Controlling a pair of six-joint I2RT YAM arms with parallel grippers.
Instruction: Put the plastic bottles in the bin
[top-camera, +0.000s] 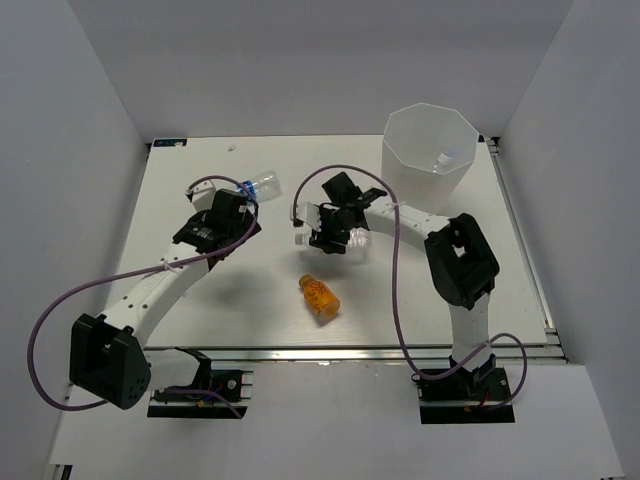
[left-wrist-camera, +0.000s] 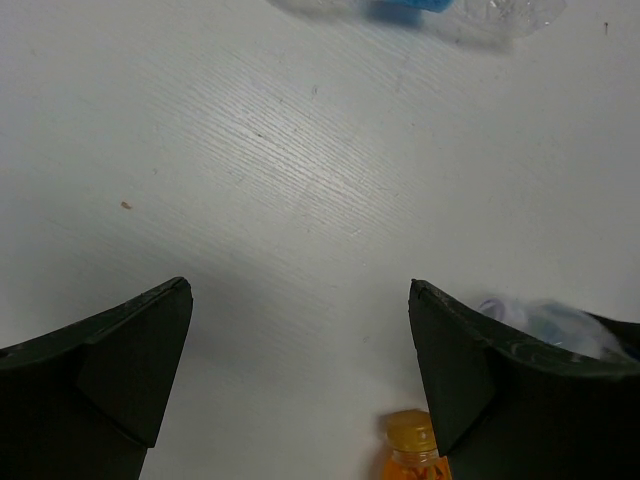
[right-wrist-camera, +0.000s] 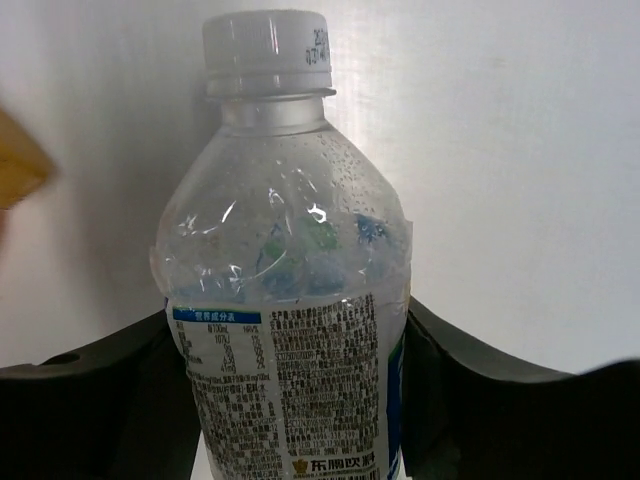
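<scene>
The white faceted bin (top-camera: 405, 135) stands at the back right, and a small clear bottle (top-camera: 445, 158) shows inside it. My right gripper (top-camera: 328, 230) is shut on a clear white-capped bottle with a white printed label (right-wrist-camera: 290, 300), just left of the bin; its cap (top-camera: 300, 238) points left. The short orange bottle (top-camera: 320, 297) lies on the table in front of it, and its cap shows in the left wrist view (left-wrist-camera: 412, 432). A clear blue-labelled bottle (top-camera: 258, 185) lies just beyond my left gripper (top-camera: 228, 212), which is open and empty (left-wrist-camera: 300, 290).
The white table (top-camera: 200, 320) is walled by white panels at the left, back and right. Purple cables loop from both arms. The clear bottle held by the right gripper shows past the left gripper's right finger (left-wrist-camera: 545, 320). A metal rail runs along the table's front edge (top-camera: 350, 352).
</scene>
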